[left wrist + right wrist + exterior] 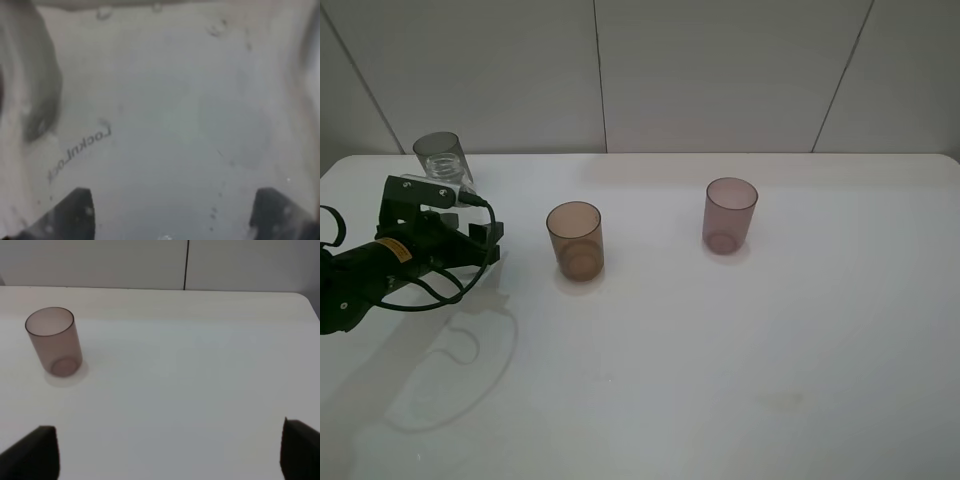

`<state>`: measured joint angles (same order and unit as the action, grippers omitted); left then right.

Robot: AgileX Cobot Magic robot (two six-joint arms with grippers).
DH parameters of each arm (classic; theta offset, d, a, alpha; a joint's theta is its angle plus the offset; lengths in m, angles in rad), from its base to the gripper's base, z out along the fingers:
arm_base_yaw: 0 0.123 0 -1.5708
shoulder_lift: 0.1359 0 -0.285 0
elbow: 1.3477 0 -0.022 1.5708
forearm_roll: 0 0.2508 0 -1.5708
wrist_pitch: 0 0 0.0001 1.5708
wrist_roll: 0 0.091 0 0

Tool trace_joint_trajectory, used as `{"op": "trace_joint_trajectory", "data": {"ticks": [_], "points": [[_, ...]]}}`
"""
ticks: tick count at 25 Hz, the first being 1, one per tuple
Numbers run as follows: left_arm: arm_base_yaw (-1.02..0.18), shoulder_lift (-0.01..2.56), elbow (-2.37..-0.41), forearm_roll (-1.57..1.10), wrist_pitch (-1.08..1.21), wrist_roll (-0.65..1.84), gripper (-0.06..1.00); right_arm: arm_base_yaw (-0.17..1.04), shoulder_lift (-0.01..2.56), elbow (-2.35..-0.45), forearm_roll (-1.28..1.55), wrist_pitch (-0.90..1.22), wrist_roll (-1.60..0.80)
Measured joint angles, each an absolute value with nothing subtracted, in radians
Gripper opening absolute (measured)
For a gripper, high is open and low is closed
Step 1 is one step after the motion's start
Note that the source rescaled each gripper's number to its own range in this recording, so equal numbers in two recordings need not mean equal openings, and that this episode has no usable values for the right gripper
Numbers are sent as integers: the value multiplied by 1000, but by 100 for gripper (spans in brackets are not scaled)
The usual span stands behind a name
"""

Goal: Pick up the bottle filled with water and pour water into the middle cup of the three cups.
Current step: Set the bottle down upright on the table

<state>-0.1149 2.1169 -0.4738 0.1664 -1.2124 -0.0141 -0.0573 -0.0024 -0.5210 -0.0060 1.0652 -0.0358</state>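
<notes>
The clear bottle fills the left wrist view, with raised lettering and water drops on its wall. My left gripper has its jaws partly closed against the bottle's sides. In the exterior view only the bottle's threaded neck shows above my left gripper, just in front of the dark grey cup. The amber-brown middle cup stands upright to the right of that arm. The mauve-purple cup stands farther right and also shows in the right wrist view. My right gripper is open and empty.
The white table runs up to a pale panelled wall at the back. The left arm's cables loop over the table beside it. The right arm is outside the exterior view.
</notes>
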Motion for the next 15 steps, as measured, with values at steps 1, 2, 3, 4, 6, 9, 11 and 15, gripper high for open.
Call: {"op": "trace_joint_trajectory", "data": {"ticks": [1, 2, 3, 4, 6, 9, 11, 15], "points": [[-115, 2117, -474, 167, -1212, -14, 53, -57, -2, -521, -6, 1065, -36], [-115, 2117, -474, 169, -1212, -14, 54, -57, -2, -521, -6, 1065, -36], [-115, 2113, -474, 173, -1212, -14, 58, -57, -2, -521, -6, 1065, -36], [-115, 2106, -474, 176, -1212, -14, 65, -57, -2, -521, -6, 1065, -36], [-115, 2088, -474, 181, -1212, -18, 81, -57, -2, -521, -6, 1065, -36], [-115, 2055, -474, 183, -1212, -33, 96, -57, -2, -521, -6, 1065, -36], [-115, 2033, -474, 183, -1212, -34, 98, -57, -2, -521, -6, 1065, -36], [-115, 1965, -474, 182, -1212, -35, 98, -57, -2, -521, -6, 1065, -36]]}}
